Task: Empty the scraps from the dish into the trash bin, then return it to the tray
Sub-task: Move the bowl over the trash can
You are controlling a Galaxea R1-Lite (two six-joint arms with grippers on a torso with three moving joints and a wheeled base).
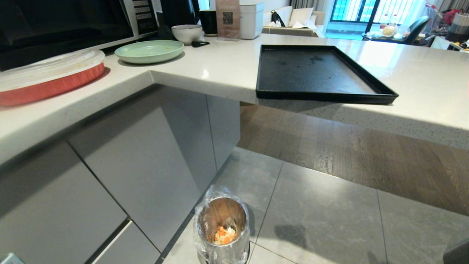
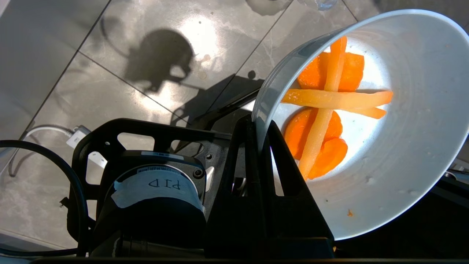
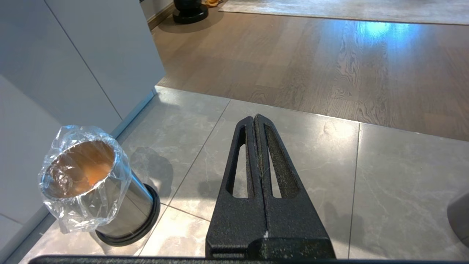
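The left gripper (image 2: 258, 126) pinches the rim of the dish (image 2: 403, 154), fingers clamped on its edge, so the dish can be tilted without a hand underneath. It stands nearly upright over the floor tiles, and the scraps (image 2: 326, 110) lie inside. In the head view the trash bin (image 1: 222, 229) stands on the floor at six o'clock, already holding some scraps; the tray (image 1: 381, 96), at one o'clock on the counter (image 1: 220, 73), lies bare, awaiting the dish. The right gripper (image 3: 256, 119) hangs idle, fingers pressed together, holding nothing.
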